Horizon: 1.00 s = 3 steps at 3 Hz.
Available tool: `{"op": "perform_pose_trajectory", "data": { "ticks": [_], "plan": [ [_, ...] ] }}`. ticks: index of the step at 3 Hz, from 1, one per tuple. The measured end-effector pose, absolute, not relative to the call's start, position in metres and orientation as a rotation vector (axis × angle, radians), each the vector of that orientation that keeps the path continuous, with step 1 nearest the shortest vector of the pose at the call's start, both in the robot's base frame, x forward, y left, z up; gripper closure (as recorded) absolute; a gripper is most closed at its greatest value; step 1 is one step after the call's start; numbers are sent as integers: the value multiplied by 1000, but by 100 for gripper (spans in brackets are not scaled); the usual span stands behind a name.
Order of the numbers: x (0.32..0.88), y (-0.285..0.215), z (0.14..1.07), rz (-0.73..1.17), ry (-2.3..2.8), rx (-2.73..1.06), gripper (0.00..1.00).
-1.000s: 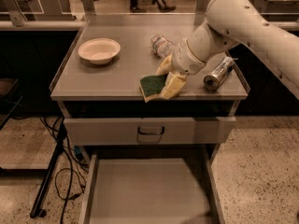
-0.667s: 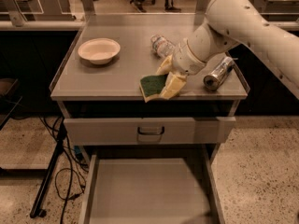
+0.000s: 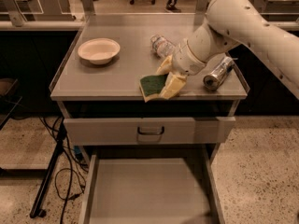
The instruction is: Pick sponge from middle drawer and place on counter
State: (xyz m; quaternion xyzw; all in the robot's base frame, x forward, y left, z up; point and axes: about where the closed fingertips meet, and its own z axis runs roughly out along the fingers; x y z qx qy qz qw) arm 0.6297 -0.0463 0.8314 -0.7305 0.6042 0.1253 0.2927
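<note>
Because the sponge (image 3: pixel 152 84) is light, soft and easy to squash, we judge that the pincer (image 3: pixel 172 82), opening at its right edge just over the front rim of the surface (image 3: pixel 117 73), needs only gentle pressure.

No lettering is legible on can (image 3: pixel 218 73), bottle (image 3: pixel 161 45) or the hand (image 3: pixel 170 81) by the sponge (image 3: pixel 151 84) at the counter (image 3: pixel 105 78)'s front.
</note>
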Motion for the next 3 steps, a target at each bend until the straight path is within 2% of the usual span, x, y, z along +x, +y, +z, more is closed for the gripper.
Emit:
{"op": "perform_pose_trajectory", "data": {
  "ticks": [2, 3],
  "plan": [
    [634, -61, 859, 283, 1694, -1968, 0],
    [634, -61, 859, 283, 1694, -1968, 0]
  ]
}}
